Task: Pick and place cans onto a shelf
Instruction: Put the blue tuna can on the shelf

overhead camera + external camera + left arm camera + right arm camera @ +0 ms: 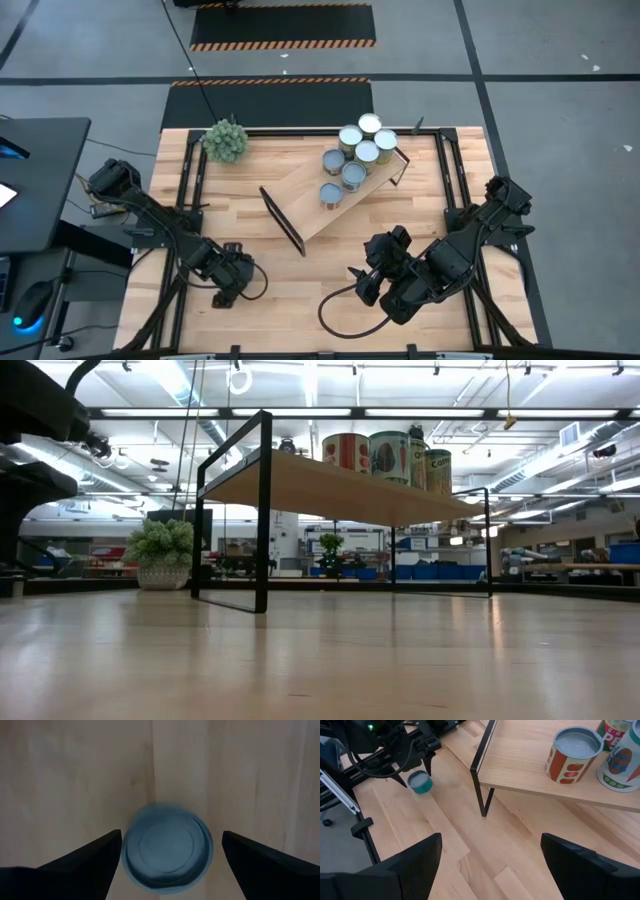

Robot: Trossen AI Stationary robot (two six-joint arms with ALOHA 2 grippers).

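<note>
I count 7 cans on the shelf: 6 bunched toward its far right end and 1 more near the middle of the board. The shelf sits diagonally across the counter, its black end frames at the near-left and far-right. An 8th can, short with a blue-grey top, stands on the bare counter at the near-left, and my left pincer hangs over it with both fingers spread wide to either side, gripping nothing; the right wrist view shows that can just beneath the left arm's tip. My right pincer is at the near-right of the counter, open wide and empty, facing the shelf's near-left end frame. A spiky green plant ball sits at the far-left corner. From counter height I see only 3 of the shelf cans, the rest hidden behind them, and a bright workshop hall beyond. In the high view the left arm covers the loose can, so I cannot see it there.
</note>
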